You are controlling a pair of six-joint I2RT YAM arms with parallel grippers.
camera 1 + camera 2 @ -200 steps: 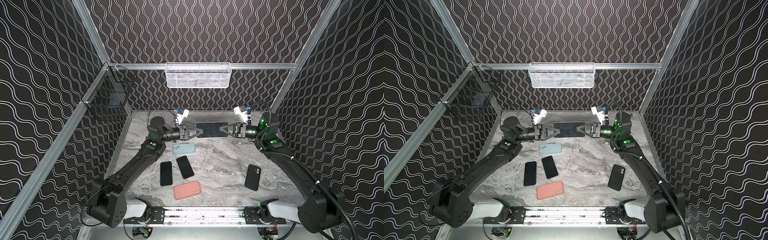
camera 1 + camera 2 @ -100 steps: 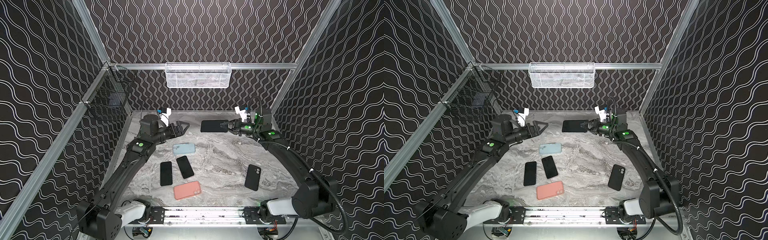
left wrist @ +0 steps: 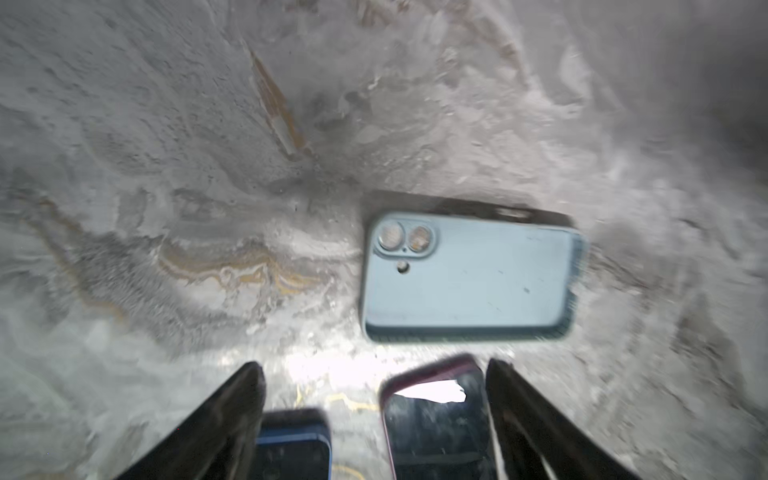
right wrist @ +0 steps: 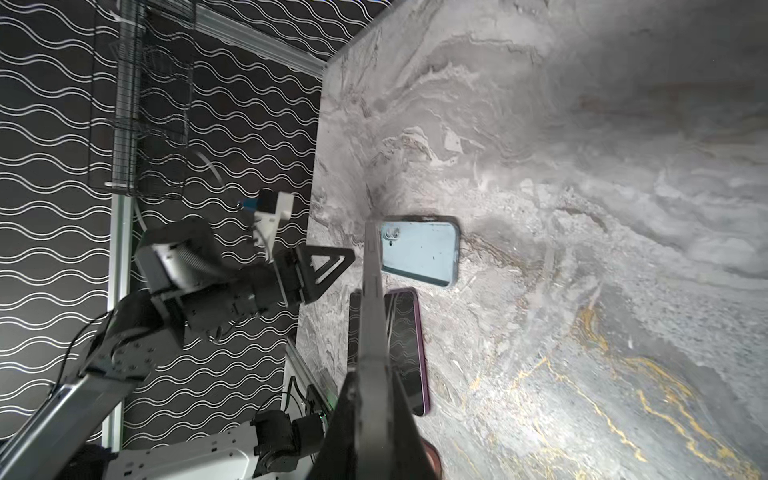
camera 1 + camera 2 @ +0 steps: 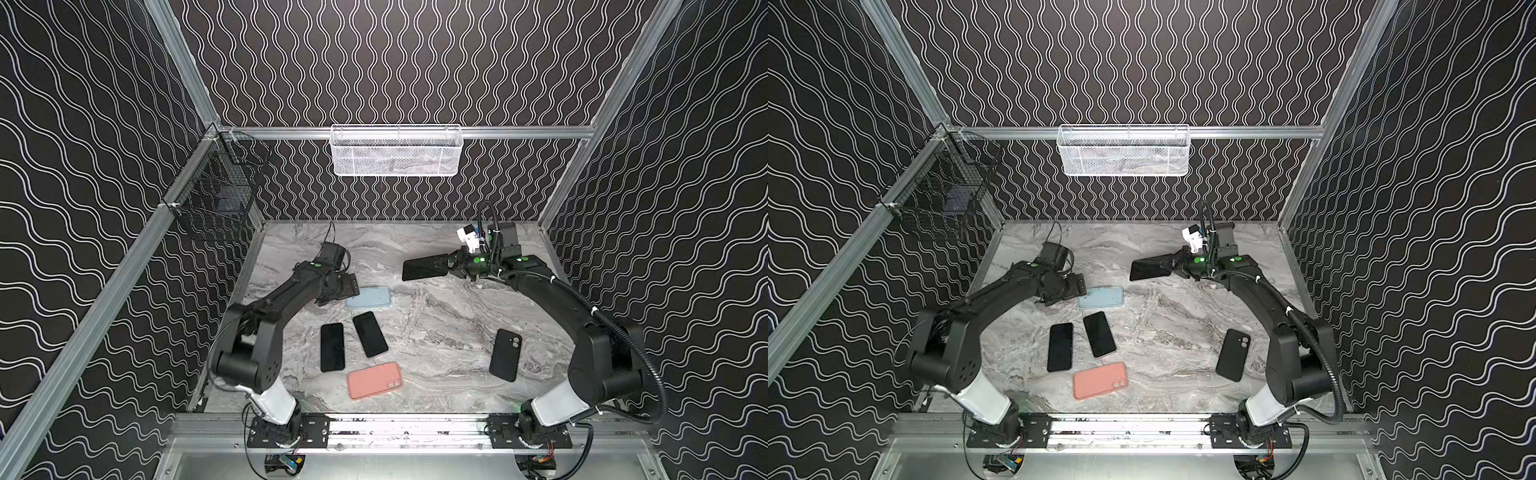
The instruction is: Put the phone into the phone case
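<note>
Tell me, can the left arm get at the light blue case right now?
Probably yes: the left gripper is open just beside the light blue case, which lies flat on the table, nothing between them.

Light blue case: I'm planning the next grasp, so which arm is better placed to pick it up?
Left. The left gripper hangs open right beside the light blue case, while the right gripper is shut on the black phone, well away from the case.
</note>
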